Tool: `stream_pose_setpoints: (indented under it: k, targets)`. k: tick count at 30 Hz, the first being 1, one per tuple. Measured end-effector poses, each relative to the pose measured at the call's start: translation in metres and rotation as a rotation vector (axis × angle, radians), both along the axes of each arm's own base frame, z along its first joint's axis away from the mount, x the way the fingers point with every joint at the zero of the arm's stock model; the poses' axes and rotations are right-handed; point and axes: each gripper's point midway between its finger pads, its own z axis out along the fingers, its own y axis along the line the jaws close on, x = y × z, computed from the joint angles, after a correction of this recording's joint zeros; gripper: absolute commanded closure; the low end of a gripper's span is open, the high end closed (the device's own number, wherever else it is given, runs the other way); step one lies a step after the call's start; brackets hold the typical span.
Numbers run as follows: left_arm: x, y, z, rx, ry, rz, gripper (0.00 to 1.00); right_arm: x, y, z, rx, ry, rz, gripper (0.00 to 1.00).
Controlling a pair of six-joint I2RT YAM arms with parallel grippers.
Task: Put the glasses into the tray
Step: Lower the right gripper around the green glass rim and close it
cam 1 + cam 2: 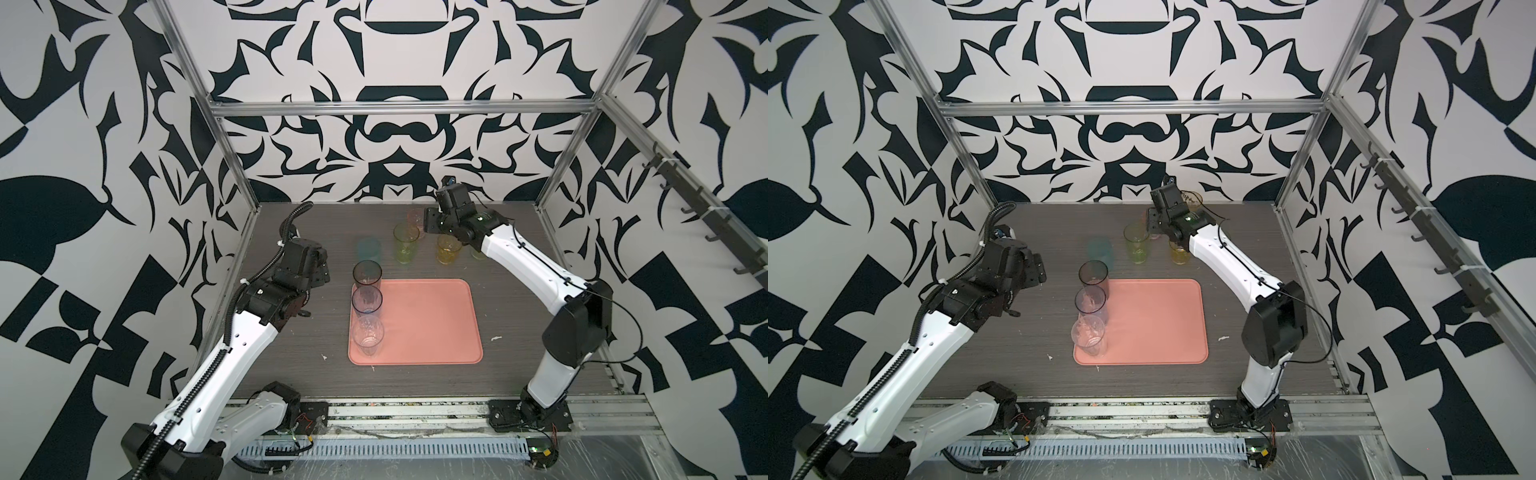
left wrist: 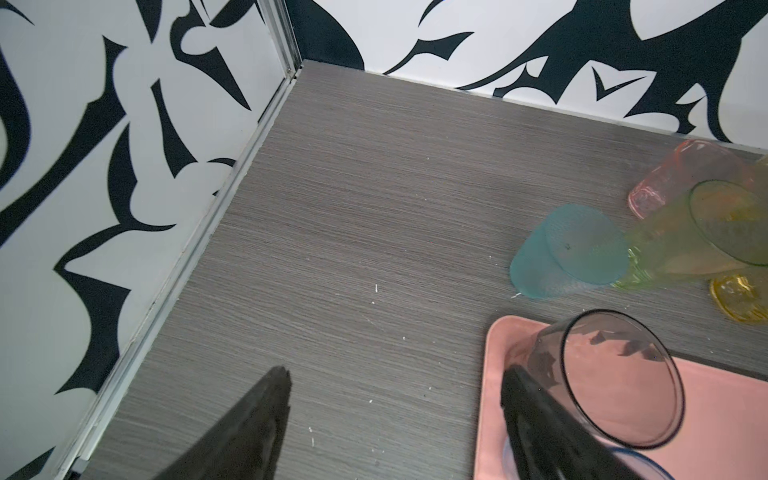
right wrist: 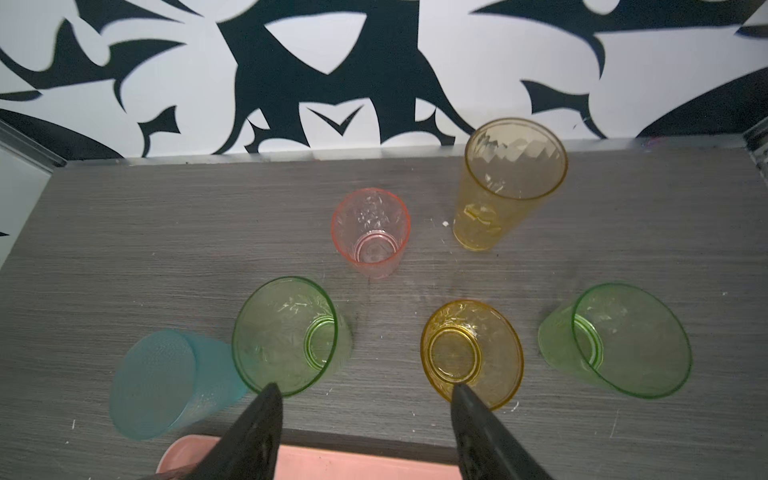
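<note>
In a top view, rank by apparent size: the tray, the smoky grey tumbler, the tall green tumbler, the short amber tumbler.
1. tray, by far largest.
2. smoky grey tumbler and tall green tumbler look alike; grey stands nearer the camera, so unranked.
3. short amber tumbler, smallest.

Right arm (image 1: 528, 257) hides most of the short green glass (image 1: 478, 252)

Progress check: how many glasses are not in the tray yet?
6, on the table beyond the tray: teal glass leftmost, tall green glass beside it, pink glass behind, short amber glass, short green glass rightmost, tall yellow glass nearest the back wall. Some are partly hidden in the top views.
</note>
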Motion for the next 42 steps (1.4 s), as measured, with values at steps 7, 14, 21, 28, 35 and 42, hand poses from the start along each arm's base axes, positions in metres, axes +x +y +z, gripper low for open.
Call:
stream_pose_setpoints:
  k: [7, 14, 21, 28, 35, 42]
  targets:
    - [-0.008, 0.014, 0.002, 0.026, -0.021, 0.026, 0.03, 0.021, 0.013, -0.029, 0.026, 0.111, -0.004, 0.34]
    - [-0.013, 0.016, 0.005, 0.025, -0.04, 0.014, 0.0, 0.028, 0.027, -0.058, 0.041, 0.203, 0.01, 0.37]
    - [-0.018, 0.015, 0.008, 0.014, -0.064, -0.012, 0.01, 0.027, 0.032, -0.08, 0.04, 0.267, 0.013, 0.38]
    - [-0.02, 0.015, 0.016, 0.004, -0.094, -0.017, 0.0, 0.028, 0.034, -0.087, 0.044, 0.287, 0.011, 0.4]
    - [-0.02, 0.015, 0.016, 0.0, -0.101, -0.018, 0.01, 0.03, 0.036, -0.098, 0.041, 0.315, 0.007, 0.48]
    - [-0.02, 0.014, 0.012, -0.002, -0.092, -0.024, 0.0, 0.028, 0.036, -0.115, 0.022, 0.356, 0.005, 0.53]
